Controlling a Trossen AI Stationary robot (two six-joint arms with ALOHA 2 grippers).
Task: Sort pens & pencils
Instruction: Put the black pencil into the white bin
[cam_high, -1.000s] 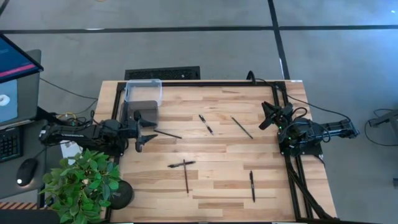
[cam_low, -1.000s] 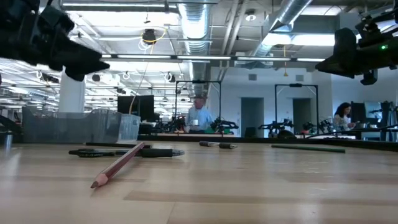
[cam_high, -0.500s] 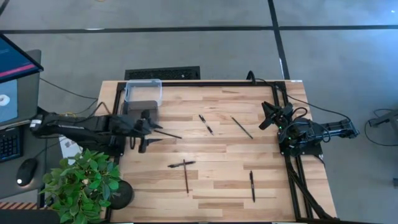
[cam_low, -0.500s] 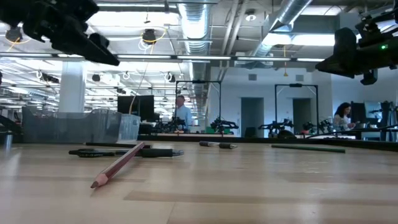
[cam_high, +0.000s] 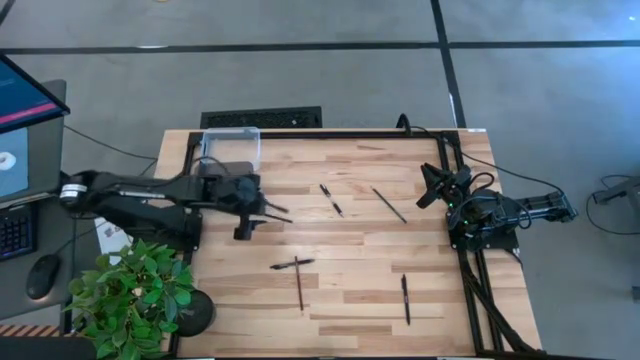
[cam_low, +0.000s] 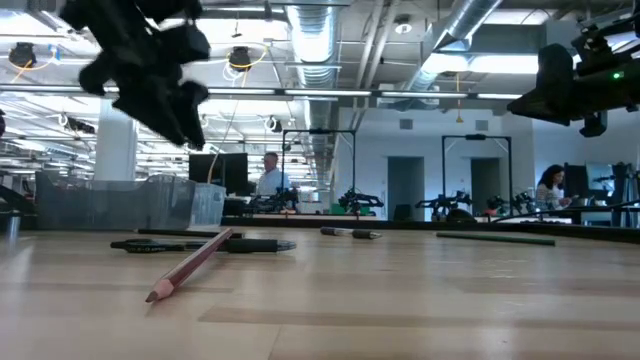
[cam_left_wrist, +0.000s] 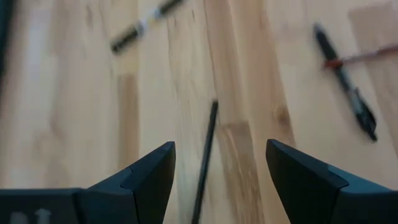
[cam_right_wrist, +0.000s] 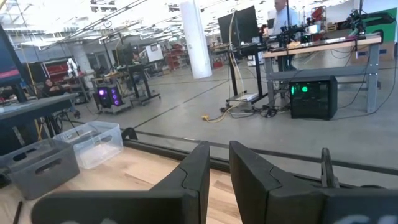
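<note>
While the right arm waits folded at the right edge of the pale wooden slatted table (cam_high: 350, 300), its right gripper (cam_high: 428, 187) held with fingers nearly together and nothing between them, the left arm reaches in from the left side. The left gripper (cam_high: 247, 213) hangs above the table's left part with its fingers spread wide and nothing held; in the left wrist view a thin dark pencil (cam_left_wrist: 205, 158) lies on the wood between the two dark fingers (cam_left_wrist: 146, 177), apart from both. From above, that pencil (cam_high: 270, 213) runs out to the right from just beside the gripper. Farther right, a short black pen with a pale band (cam_high: 331, 199) lies near the table's middle, and a slim dark pencil (cam_high: 389, 205) lies slanted to its right. Toward the near edge, a black pen (cam_high: 291, 264) lies across a thin reddish-brown pencil (cam_high: 299, 285), the two forming a cross and seemingly touching, though the overhead view is too small to be sure. Another black pen (cam_high: 405, 299) lies alone at the near right. A clear plastic bin (cam_high: 230, 146) and a grey plastic bin (cam_high: 232, 178) stand at the far left corner
</note>
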